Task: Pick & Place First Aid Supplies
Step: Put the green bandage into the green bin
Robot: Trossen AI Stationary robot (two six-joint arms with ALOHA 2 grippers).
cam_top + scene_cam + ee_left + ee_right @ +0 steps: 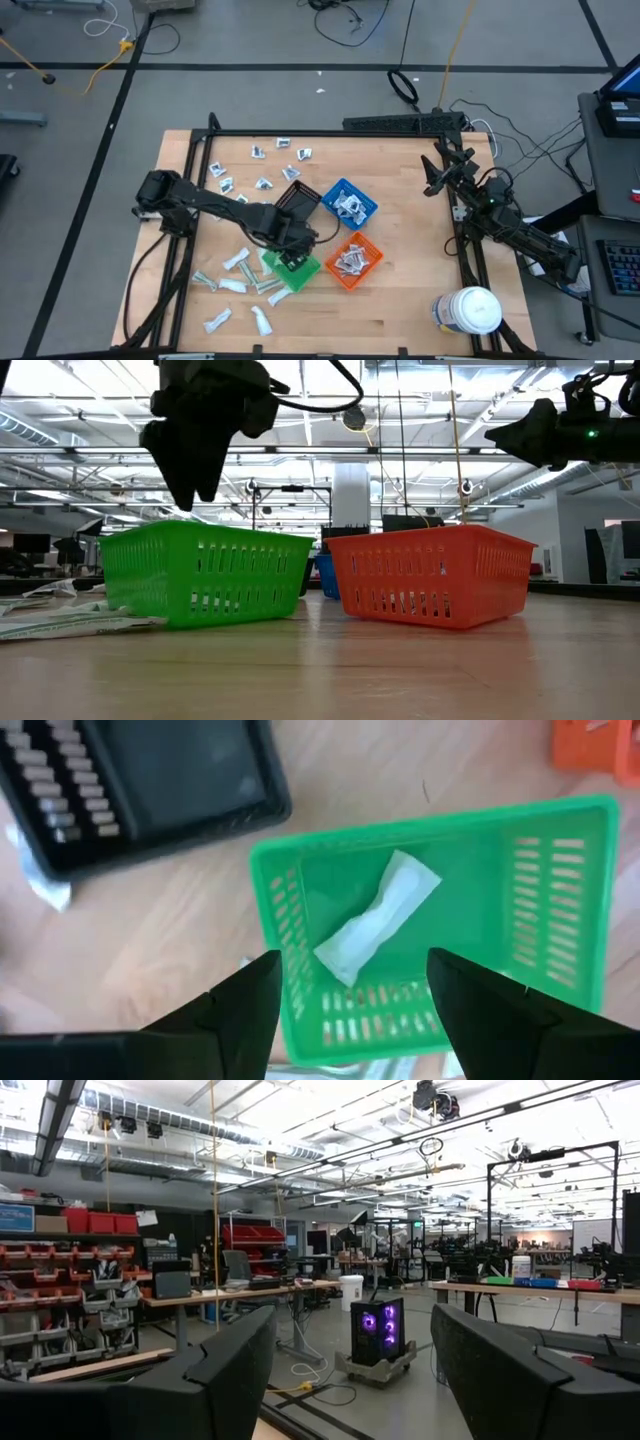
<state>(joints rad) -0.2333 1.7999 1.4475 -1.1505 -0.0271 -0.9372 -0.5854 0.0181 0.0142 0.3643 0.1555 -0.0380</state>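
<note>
Left end effector, fingers spread apart and holding nothing, hangs directly above the green bin; in the left wrist view its two dark fingers frame the bin from above. One white wrapped pad lies loose on the green bin's floor, diagonal, touching neither finger. In the low view the end effector sits clear above the bin's rim.

Just beside the green bin stand the black bin, toward the counter's far edge, and the orange bin, to its right; the blue bin stands beyond the orange one. The orange and blue bins each hold a heap of small silvery packets.

More first aid supplies lie loose on the counter: small white packets scattered near the far left corner, and wrapped pads and tubes between the green bin and the near left corner.

Right end effector, fingers wide and empty, waits raised near the counter's far right edge, well apart from the bins; its wrist view looks into the room beyond. A large white jar stands at the near right corner.
</note>
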